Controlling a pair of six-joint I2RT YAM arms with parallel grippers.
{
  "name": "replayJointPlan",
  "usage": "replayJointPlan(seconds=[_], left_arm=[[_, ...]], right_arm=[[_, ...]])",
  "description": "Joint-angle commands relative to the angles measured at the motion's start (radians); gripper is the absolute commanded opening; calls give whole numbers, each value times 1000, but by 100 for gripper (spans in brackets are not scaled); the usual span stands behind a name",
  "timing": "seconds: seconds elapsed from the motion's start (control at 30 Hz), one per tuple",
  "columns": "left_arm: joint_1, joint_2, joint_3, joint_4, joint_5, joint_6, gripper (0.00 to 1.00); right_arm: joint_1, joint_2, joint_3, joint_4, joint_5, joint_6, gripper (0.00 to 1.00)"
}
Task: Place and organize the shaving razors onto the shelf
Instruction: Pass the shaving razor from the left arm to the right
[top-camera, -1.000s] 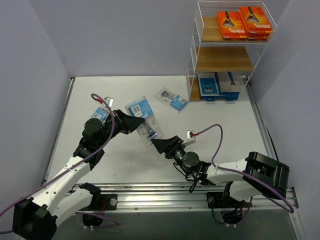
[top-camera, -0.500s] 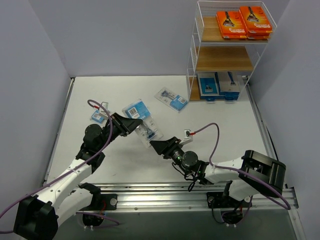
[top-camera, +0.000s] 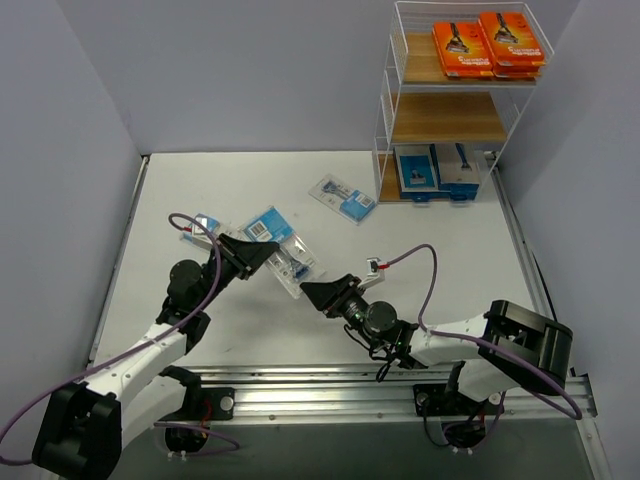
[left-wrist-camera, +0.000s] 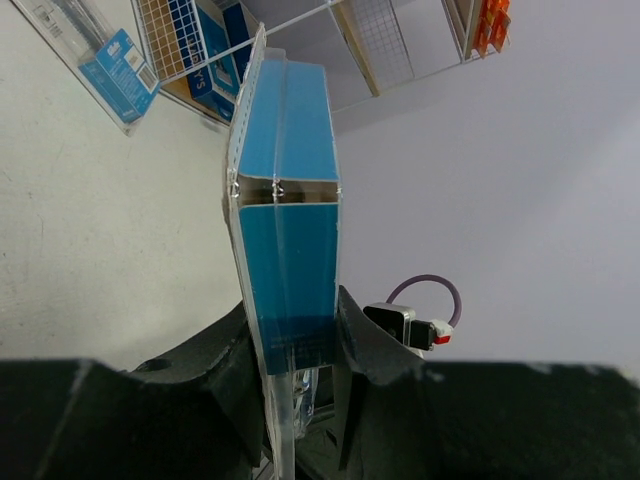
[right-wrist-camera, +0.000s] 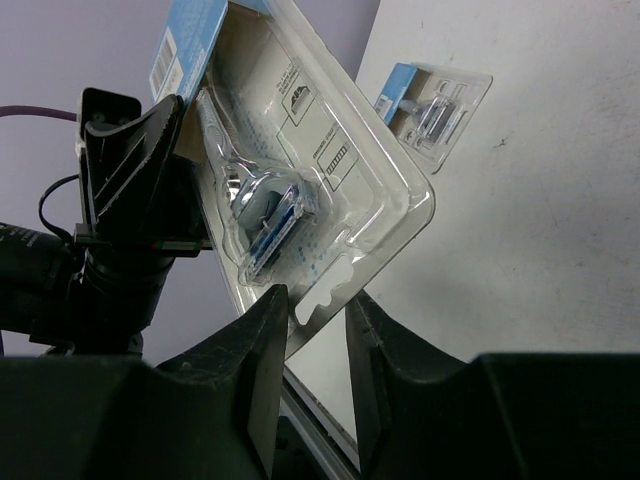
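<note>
Nearest you, by the near edge of the surface, your right gripper (right-wrist-camera: 315, 300) has drawn its fingers in from wide apart a second ago. They now flank the hang-tab end of the clear blue-carded blister pack (right-wrist-camera: 290, 190); whether they have actually bitten on the plastic, you cannot tell from these views. Just beyond, your left gripper (left-wrist-camera: 295, 335) is clenched on the card end of that same blister pack, holding it tilted off the surface, and it has brought the pack down and nearer to meet the right one. That reads as a handover under way, sensible because the tall white wire shelf (top-camera: 450, 118) stands at the far right corner, on the right arm's side. Keep the left grip until the right is sure.

Farther out, a second clear pack (top-camera: 200, 228) lies toward the left edge and a third clear pack (top-camera: 342, 198) lies nearer the shelf. On the shelf, bright orange boxes (top-camera: 490, 45) sit on the top tier and blue-and-grey boxes (top-camera: 435, 170) on the bottom tier
</note>
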Motion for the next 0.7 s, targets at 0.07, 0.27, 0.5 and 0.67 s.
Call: replayJointPlan(seconds=[0.07, 0.27, 0.5, 0.67], left_arm=[[15, 19, -16, 249, 61, -146, 2], [52, 96, -36, 364, 119, -201, 2], [63, 156, -10, 371, 167, -192, 15], [66, 149, 2, 274, 180, -143, 28]], right_arm=[[1, 1, 40, 548, -42, -27, 22], [1, 0, 43, 568, -54, -17, 14], [-4, -8, 36, 582, -68, -19, 5], [-8, -42, 19, 564, -56, -28, 0]])
